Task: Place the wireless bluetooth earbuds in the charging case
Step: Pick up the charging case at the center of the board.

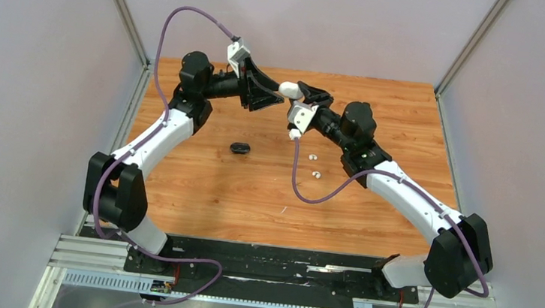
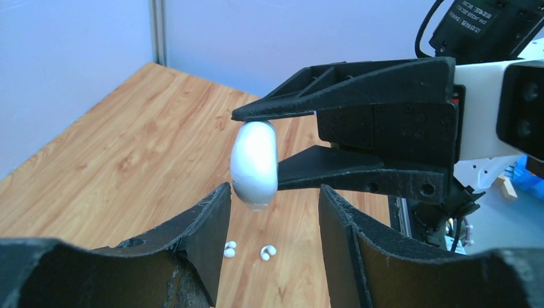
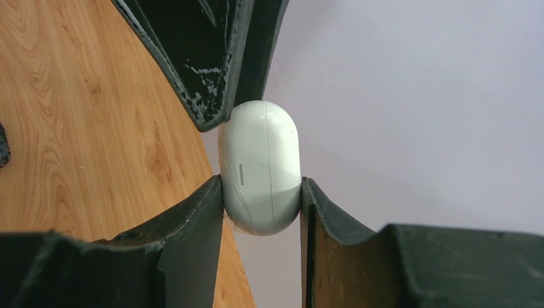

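Your right tool (image 3: 262,189) pinches the smooth white pebble-shaped charging case (image 3: 260,154) by its sides. It holds the case raised above the wooden bench (image 1: 199,177), likely so the other arm can work the lid, which looks closed. Your left tool (image 2: 272,199) is spread, fingertips right at the case's free end, gripping nothing. Two tiny white rounded earbuds (image 2: 267,252) lie on the bench below, and a black oval case (image 1: 240,148) sits well apart.
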`<state>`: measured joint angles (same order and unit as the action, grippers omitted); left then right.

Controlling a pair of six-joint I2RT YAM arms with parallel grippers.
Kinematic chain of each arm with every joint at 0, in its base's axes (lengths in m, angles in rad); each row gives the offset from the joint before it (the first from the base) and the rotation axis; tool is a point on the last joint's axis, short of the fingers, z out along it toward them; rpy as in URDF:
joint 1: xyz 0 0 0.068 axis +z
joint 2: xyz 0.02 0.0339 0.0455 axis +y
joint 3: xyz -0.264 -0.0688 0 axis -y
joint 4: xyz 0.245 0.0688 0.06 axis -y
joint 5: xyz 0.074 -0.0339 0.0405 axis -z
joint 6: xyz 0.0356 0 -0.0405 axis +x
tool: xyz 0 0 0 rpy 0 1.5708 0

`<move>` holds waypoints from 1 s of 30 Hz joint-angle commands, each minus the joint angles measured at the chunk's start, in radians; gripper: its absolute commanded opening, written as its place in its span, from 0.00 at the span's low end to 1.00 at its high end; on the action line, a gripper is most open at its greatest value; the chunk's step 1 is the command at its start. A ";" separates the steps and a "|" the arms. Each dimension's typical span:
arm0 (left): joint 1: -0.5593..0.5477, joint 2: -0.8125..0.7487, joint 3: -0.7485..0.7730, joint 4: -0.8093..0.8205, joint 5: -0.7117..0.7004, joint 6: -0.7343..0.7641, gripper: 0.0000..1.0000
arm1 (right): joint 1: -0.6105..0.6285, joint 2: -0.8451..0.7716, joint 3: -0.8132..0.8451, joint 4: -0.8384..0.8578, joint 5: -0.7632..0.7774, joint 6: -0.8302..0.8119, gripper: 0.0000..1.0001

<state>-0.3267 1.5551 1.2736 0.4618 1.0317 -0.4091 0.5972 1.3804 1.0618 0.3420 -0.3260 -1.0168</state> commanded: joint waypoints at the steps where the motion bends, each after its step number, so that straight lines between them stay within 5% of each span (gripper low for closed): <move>1: -0.006 0.016 0.047 0.050 0.014 -0.040 0.59 | 0.018 -0.027 -0.005 0.058 -0.024 -0.017 0.00; 15: -0.010 0.041 0.056 0.099 0.028 -0.074 0.42 | 0.042 -0.018 0.006 0.069 -0.020 -0.028 0.00; 22: -0.012 0.052 0.059 0.109 0.034 -0.086 0.23 | 0.050 -0.010 0.012 0.079 -0.016 -0.032 0.00; 24: -0.012 0.062 0.059 0.124 0.038 -0.101 0.09 | 0.050 -0.006 0.015 0.067 -0.014 -0.034 0.11; 25: -0.011 0.064 0.059 0.132 0.039 -0.105 0.02 | 0.049 -0.005 0.021 0.050 -0.009 -0.025 0.24; 27: -0.009 0.068 0.054 0.144 0.039 -0.108 0.00 | 0.044 0.000 0.056 -0.036 0.010 0.045 0.49; 30: -0.003 0.079 0.054 0.164 0.057 -0.103 0.00 | -0.003 -0.003 0.158 -0.250 -0.052 0.178 0.66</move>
<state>-0.3328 1.6238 1.2934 0.5514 1.0615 -0.5041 0.6296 1.3815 1.0882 0.2981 -0.3191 -0.9947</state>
